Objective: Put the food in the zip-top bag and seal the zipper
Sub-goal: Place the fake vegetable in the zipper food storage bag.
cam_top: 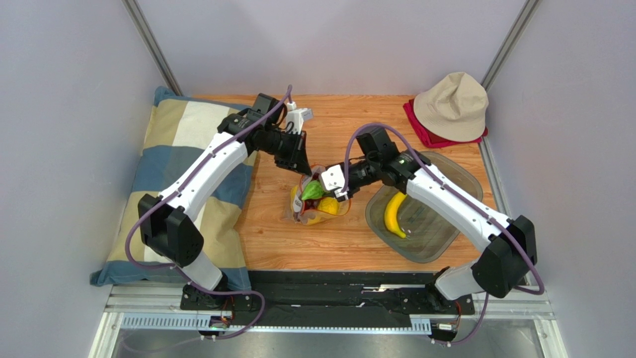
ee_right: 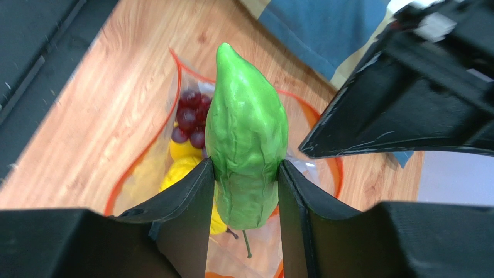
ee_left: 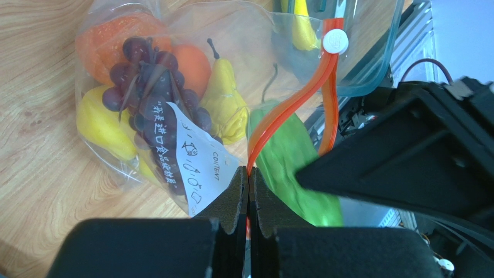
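**A:** Checking left gripper (cam_top: 304, 173) from above first: shut or open?

**B:** Looks shut, set at the mouth of the zip-top bag (cam_top: 317, 212), centre of frame. Can't confirm the pinch from up here. Find right gripper (cam_top: 334, 188) just right of it, closed on the green piece (cam_top: 312, 191) over the opening. Note the banana (cam_top: 393, 214) lying in the grey tray (cam_top: 459, 179), right of centre, not yet bagged.

**A:** Moving to the left wrist. Any clearer?

**B:** Yes. Shows pads (ee_left: 235, 194) pressed together at bottom centre, pinching the zipper (ee_left: 290, 104), which runs up to the white slider (ee_left: 335, 41) near the top, right of centre. Parted along its length, so unsealed. Counting inside, left half of frame: grape bunch (ee_left: 151, 81), pear (ee_left: 223, 98), lemon (ee_left: 104, 124), two orange fruits.

**A:** Reading anything on the label (ee_left: 194, 162)?

**B:** Printed "CONTENT", plus small pictograms. Also a line of Chinese characters along its left edge, too tilted to read safely. No brand found.

**A:** And the right wrist?

**B:** Shows jaws part-spread, clamped on both flanks of the green piece mid-frame, pointed tip toward the top. Sits over the open mouth ringed by the orange-red strip. Can't tell whether already past the rim.

**A:** Judging the step?

**B:** Loading, late on. Probably calls for lowering the green piece through the mouth and letting go. Then fetching the banana, then running the slider along the strip. Keep the left pinch firm to hold the mouth open.
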You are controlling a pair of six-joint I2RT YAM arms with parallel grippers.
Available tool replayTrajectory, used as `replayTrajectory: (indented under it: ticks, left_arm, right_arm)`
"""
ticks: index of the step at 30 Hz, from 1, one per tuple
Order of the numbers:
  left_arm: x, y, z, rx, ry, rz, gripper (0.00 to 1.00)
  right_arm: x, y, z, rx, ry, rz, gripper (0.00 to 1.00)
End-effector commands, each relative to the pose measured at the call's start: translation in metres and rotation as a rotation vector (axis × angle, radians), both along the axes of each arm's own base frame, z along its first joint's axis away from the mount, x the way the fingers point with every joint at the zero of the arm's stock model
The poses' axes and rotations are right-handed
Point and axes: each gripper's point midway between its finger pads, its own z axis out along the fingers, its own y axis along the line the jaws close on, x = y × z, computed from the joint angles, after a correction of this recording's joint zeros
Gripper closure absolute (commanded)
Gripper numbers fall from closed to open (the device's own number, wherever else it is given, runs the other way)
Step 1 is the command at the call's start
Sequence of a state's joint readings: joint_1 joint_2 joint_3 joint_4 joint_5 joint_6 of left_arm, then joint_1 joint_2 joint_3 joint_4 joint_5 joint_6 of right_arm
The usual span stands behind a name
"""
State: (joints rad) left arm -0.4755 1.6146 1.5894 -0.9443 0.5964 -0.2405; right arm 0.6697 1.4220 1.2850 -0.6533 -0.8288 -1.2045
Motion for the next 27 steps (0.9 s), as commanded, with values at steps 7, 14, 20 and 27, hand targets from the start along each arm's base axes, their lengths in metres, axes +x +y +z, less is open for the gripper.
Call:
replayTrajectory:
  ticks: [7, 14, 20, 27]
  left_arm:
    - [0.008, 0.000, 0.011, -0.032, -0.016, 0.014, 1.00]
    - [0.008, -0.001, 0.013, -0.039, -0.016, 0.014, 1.00]
    - [0.008, -0.001, 0.017, -0.045, -0.025, 0.016, 1.00]
    - [0.008, -0.002, 0.012, -0.047, -0.001, 0.017, 1.00]
  right_arm:
    - [0.038, -0.007, 0.017, -0.047, -0.259, -0.100, 0.27]
    - [0.024, -0.042, 0.070, 0.026, -0.006, -0.461, 0.11]
    - [0.027, -0.129, 0.020, 0.013, 0.486, -1.051, 0.18]
    - [0.008, -0.203, -0.059, -0.082, 0.851, -1.634, 0.27]
